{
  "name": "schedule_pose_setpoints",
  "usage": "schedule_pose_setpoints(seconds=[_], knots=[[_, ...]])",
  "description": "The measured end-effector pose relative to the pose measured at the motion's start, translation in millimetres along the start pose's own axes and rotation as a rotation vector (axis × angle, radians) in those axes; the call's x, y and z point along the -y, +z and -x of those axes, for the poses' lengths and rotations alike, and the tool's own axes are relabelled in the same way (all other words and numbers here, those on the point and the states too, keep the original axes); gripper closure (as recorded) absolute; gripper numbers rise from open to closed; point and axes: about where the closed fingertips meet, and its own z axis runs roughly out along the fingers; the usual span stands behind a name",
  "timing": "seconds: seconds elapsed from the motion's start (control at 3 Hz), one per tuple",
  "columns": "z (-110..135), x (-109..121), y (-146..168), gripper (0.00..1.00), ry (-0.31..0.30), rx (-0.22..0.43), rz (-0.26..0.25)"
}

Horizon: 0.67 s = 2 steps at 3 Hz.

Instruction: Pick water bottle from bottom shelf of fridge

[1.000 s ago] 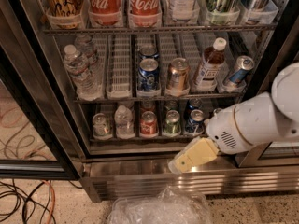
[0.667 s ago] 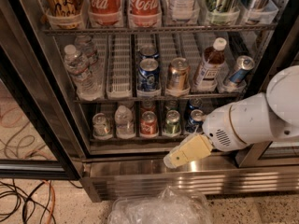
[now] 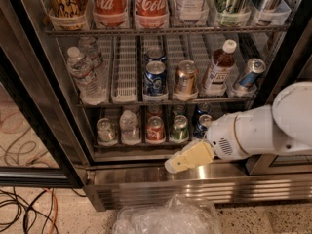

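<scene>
The fridge (image 3: 161, 186) stands open in front of me with its wire racks in view. On the bottom shelf (image 3: 141, 155), a small clear water bottle (image 3: 129, 126) with a white cap stands in the second lane from the left. It is between a silver can (image 3: 106, 130) and a red can (image 3: 155, 128). My gripper (image 3: 174, 165), cream-coloured on a white arm (image 3: 253, 130), hangs in front of the steel front edge. It is below and to the right of the water bottle, under the green can (image 3: 179, 128). It holds nothing that I can see.
The middle rack holds two larger water bottles (image 3: 84, 72), cans and a brown-liquid bottle (image 3: 219, 67). Cola cans (image 3: 130, 4) stand on the rack above. A black door frame (image 3: 39, 130) is at the left. A crumpled clear plastic bag (image 3: 165, 218) and cables (image 3: 24, 208) lie on the floor.
My gripper has moved left and slightly up along the fridge's steel front edge, closer to the lanes under the water bottle. The drinks have not moved.
</scene>
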Motion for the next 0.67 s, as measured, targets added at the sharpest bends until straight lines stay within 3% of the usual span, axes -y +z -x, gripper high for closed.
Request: schedule_pose_setpoints(seconds=[0.33,0.67], knots=[[-16,-14,55,0.0,0.063,0.137,0.077],[-6,-13,88,0.0,0.075,0.31,0.082]])
